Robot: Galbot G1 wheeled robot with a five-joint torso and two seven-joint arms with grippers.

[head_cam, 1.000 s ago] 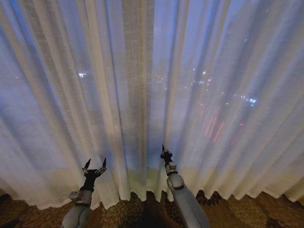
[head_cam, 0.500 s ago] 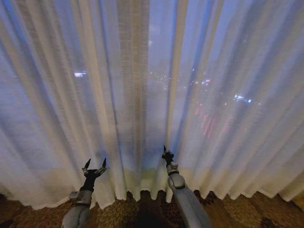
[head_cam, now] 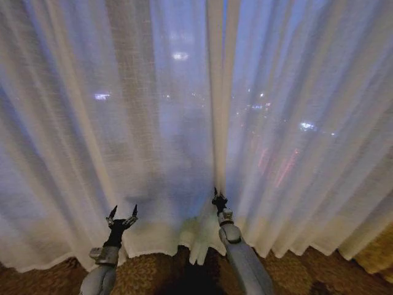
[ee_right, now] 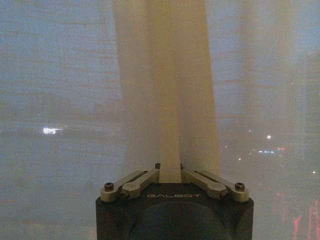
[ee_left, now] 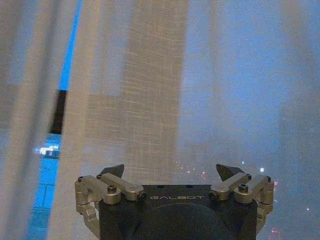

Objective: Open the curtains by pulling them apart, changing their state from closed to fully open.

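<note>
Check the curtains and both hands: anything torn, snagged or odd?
Nothing damaged. The curtains hang whole, still nearly closed. The right hand is shut on a fold; the left hand is open and holds no fabric.

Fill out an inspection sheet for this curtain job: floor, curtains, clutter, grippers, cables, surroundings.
Surface: patterned carpet below the wavy hem.
Job's things: sheer curtains hang nearly closed across the window; a thick fold runs into the right gripper.
Clutter: nothing seen.
Grippers: right gripper shut on the fold at the middle of the curtains; left gripper open, close to the fabric, holding nothing.
Cables: nothing seen.
Surroundings: city lights glow through the fabric; a yellow drape shows at the right edge.
</note>
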